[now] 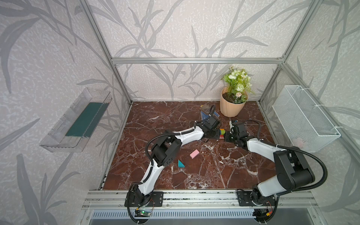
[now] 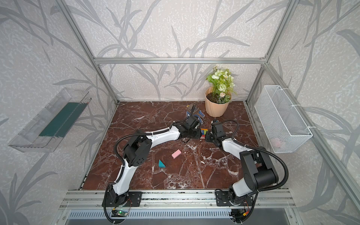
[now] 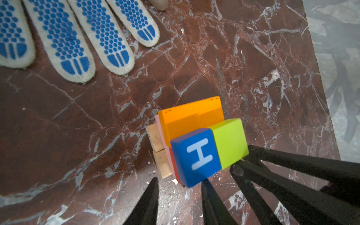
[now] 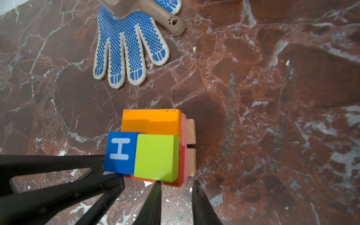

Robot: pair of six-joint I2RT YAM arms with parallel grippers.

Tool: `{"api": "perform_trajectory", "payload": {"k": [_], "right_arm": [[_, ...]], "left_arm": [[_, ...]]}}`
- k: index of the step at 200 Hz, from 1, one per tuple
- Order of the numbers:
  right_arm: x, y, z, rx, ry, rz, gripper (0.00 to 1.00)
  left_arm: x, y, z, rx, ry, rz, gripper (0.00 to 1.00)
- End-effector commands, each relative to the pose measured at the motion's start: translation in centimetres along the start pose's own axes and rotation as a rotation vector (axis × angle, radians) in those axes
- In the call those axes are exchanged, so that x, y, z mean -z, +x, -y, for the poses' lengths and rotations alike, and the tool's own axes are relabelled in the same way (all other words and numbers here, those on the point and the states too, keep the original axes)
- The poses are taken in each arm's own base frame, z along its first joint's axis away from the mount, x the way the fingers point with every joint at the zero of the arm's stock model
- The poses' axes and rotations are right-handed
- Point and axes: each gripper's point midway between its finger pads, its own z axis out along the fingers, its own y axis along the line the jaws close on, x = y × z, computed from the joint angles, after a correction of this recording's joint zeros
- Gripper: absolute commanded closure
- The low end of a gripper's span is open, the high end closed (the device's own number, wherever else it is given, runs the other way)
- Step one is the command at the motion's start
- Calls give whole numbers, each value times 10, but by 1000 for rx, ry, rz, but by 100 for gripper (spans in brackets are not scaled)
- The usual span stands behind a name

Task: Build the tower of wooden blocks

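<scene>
Top views: high at the front, looking down on the whole table point(image 1: 194, 175).
Wrist views: close, from opposite sides, facing down; both share the tower point(image 3: 194, 140) and glove point(image 4: 126, 48).

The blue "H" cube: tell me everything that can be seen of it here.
The blue "H" cube is a painted block, glossy blue, with a pale H on its upward face. It sits upright on the top layer of the tower, side by side against the lime cube, over the orange block and a red block. It overhangs the stack's edge slightly. In the right wrist view a black finger of the left gripper meets its outer side; actual contact is uncertain.
</scene>
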Motion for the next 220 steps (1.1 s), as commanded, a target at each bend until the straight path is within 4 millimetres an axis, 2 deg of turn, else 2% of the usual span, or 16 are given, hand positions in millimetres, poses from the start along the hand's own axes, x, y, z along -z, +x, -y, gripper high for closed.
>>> {"api": "perform_trajectory", "payload": {"k": [1, 174, 195, 220], "right_arm": [[-1, -6, -2, 13, 8, 6, 72], [0, -6, -4, 17, -4, 9, 72], [4, -6, -4, 20, -14, 31, 71], [14, -8, -7, 25, -42, 75, 65]], "left_arm": [[-2, -2, 3, 5, -6, 0, 62], [-3, -3, 3, 4, -8, 0, 62], [2, -3, 5, 6, 3, 4, 63], [18, -6, 11, 1, 12, 38, 62]]}}
